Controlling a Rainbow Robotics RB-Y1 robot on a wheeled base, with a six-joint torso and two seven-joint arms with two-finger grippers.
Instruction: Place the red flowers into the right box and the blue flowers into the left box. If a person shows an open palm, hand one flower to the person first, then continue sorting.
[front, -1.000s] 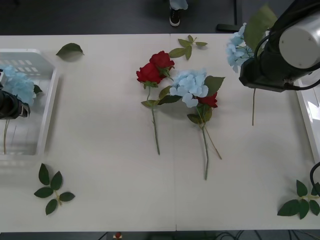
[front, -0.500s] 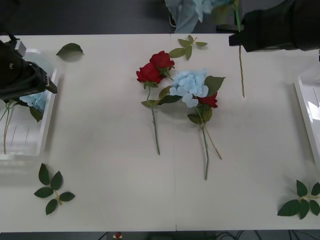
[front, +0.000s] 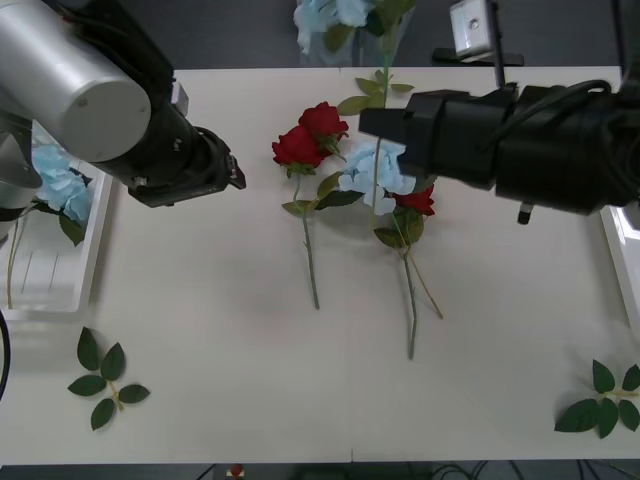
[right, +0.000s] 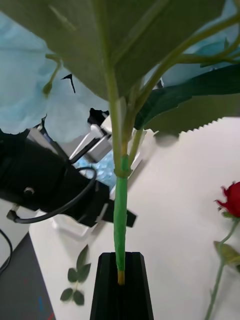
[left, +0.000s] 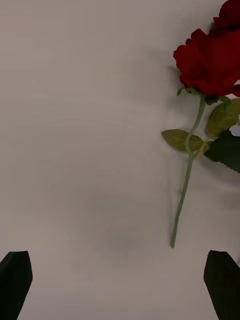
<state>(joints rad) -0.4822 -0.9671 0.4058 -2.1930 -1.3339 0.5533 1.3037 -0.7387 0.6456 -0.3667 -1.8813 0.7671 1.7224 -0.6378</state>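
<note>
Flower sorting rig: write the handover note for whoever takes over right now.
Right tool: shut on a blue flower's stem, held above the table's middle with its head past the far edge.
Left tool: open, empty, over bare table beside the red flowers.
Done: one blue flower lies in the left box.
Left: the held blue flower goes to the left box; another blue flower and the red flowers at mid-table are unsorted, one red bloom partly under it. The right box shows just its rim.
</note>
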